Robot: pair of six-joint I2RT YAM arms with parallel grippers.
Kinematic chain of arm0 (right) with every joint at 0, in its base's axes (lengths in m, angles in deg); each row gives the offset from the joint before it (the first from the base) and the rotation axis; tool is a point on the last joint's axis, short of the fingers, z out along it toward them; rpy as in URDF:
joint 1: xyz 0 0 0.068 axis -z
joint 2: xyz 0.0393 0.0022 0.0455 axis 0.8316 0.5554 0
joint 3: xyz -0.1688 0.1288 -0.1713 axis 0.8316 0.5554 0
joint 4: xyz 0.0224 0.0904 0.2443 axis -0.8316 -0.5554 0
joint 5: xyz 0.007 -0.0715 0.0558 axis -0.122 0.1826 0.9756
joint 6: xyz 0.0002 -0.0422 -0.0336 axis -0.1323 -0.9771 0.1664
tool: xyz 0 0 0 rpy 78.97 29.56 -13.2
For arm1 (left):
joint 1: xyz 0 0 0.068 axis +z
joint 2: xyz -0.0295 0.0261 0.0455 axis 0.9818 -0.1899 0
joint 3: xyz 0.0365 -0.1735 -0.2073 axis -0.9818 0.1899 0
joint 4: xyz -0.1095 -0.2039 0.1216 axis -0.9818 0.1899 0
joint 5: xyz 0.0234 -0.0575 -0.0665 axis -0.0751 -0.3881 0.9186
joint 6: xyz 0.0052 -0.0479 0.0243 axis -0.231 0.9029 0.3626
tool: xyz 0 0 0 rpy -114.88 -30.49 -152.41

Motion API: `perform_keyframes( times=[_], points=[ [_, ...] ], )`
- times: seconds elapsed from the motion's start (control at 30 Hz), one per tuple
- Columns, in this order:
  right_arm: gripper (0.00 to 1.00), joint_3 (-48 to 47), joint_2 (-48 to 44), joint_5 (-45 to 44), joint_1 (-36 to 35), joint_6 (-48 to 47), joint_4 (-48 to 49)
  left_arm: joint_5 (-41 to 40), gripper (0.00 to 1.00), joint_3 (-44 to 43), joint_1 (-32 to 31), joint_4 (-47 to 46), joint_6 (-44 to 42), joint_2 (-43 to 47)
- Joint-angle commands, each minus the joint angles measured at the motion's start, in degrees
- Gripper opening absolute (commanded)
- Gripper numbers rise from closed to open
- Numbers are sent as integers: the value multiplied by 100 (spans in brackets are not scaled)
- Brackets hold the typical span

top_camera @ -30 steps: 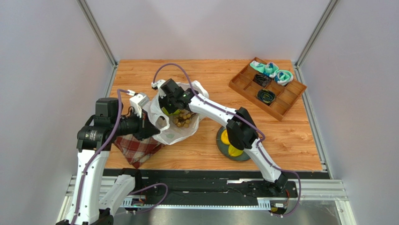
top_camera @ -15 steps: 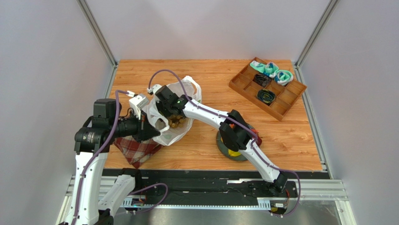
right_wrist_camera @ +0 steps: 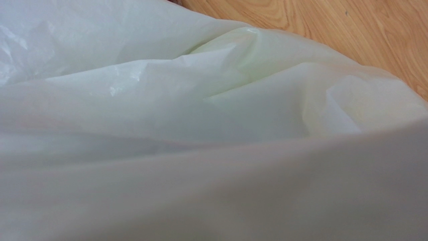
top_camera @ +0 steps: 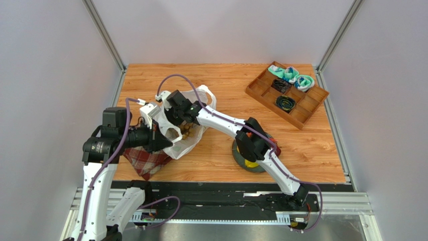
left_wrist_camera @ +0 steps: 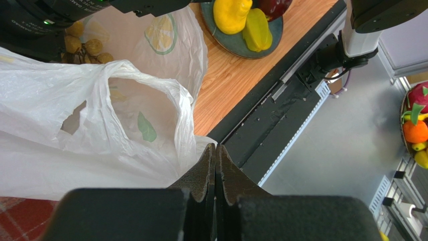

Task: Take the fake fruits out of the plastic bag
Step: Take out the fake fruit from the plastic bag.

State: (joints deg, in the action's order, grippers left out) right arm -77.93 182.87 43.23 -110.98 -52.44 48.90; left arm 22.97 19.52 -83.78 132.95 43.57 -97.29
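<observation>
Left claw [left_wrist_camera: 215,150] clamps plastic bag [left_wrist_camera: 75,100] rim; right claw [top_camera: 182,122] inside bag — partly open — may seize film, not grape bunch [left_wrist_camera: 93,47].

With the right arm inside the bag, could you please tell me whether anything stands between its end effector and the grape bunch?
Possibly bag film: the right wrist view shows only folds of the plastic bag, no grape bunch. From above, the right end effector sits beside the bunch; whether they touch cannot be told.
</observation>
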Motion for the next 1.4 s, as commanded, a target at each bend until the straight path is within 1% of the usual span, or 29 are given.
perform_keyframes(
  times=[0.0,0.03,0.07,0.17,0.27,0.3,0.5,0.53,0.57,0.63,0.67,0.73,0.77,0.93,0.97,1.03,1.07,1.13,1.17,1.3,1.37],
  points=[
    [65,-214,-82,112,-47,169,181,181,0,76,86,-205,100,63],
    [71,-197,-56,77,-82,222,225,225,0,67,86,-188,83,54],
    [80,-179,-38,68,-100,257,234,269,0,67,86,-127,57,36],
    [87,-214,102,33,-171,381,278,436,0,41,86,14,21,10],
    [90,-582,409,-28,-188,521,260,551,0,49,86,93,-5,-34],
    [90,-853,489,-28,-188,530,243,560,0,58,86,111,-5,-43],
    [93,-1374,990,-204,-197,715,243,621,0,50,104,155,-32,-157],
    [91,-1435,1025,-222,-188,732,251,621,0,50,104,155,-40,-166],
    [84,-1462,1052,-213,-188,732,260,612,0,50,113,147,-40,-192],
    [75,-1532,1096,-178,-180,662,295,604,0,41,130,138,-49,-192],
    [65,-1585,1096,-195,-188,619,304,595,0,49,139,129,-41,-192],
    [59,-1594,1026,-239,-188,548,304,560,0,58,165,103,-32,-201],
    [54,-1542,965,-239,-197,548,278,551,0,67,192,59,-23,-192],
    [43,-1155,341,-160,-83,469,50,375,0,269,245,-196,91,-192],
    [39,-1067,36,-125,-57,434,23,332,0,400,253,-353,170,-166],
    [36,-734,-291,68,49,355,-47,349,0,532,271,-538,258,-157],
    [32,-628,-588,121,84,328,-82,357,0,620,280,-704,345,-157],
    [28,-294,-906,296,189,310,-170,375,0,656,289,-864,346,-183],
    [25,-163,-1030,349,224,302,-205,366,0,647,297,-977,529,-210],
    [21,506,-1802,577,278,310,-284,428,0,560,324,-1119,592,-271],
    [18,857,-1997,666,278,371,-293,428,0,481,332,-1075,601,-289]
  ],
)
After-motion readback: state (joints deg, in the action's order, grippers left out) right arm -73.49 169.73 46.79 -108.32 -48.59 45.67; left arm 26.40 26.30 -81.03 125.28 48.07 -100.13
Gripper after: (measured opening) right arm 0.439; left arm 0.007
